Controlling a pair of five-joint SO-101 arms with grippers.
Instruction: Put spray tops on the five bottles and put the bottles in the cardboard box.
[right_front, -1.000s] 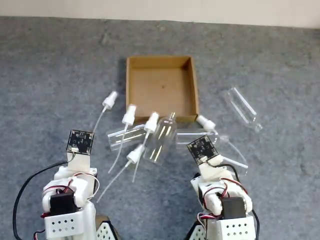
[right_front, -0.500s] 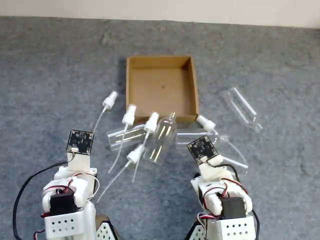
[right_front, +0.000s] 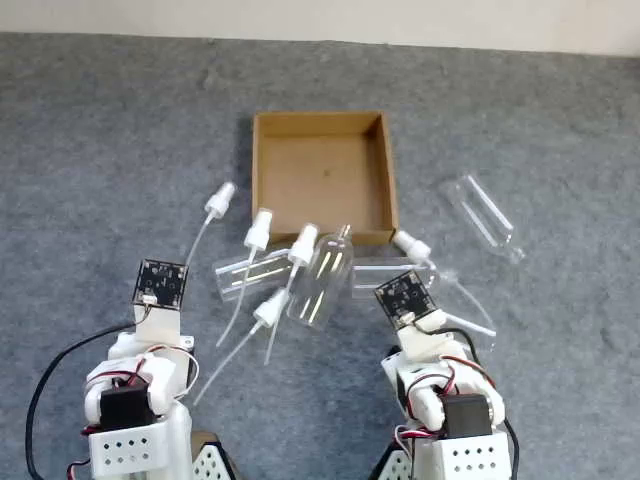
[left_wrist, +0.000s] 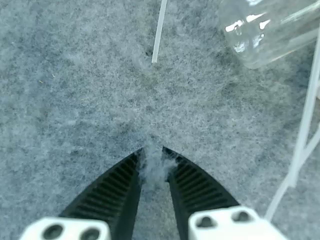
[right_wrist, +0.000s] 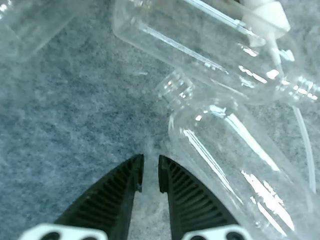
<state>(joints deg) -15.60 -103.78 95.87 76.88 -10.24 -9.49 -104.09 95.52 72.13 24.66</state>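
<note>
Bottles (right_front: 322, 280) loose beside cardboard box (right_front: 320, 117) | left end effector (left_wrist: 153, 150) narrow, empty | right end effector (right_wrist: 150, 158) narrow, empty

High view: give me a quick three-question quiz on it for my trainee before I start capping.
1. True or false: something already lies in the cardboard box.
2. How many spray tops lie on the table: A three, B five, C seven?
3. Fill in: the right tool holds ___.
Key: 1 false; 2 B; 3 nothing.
</note>
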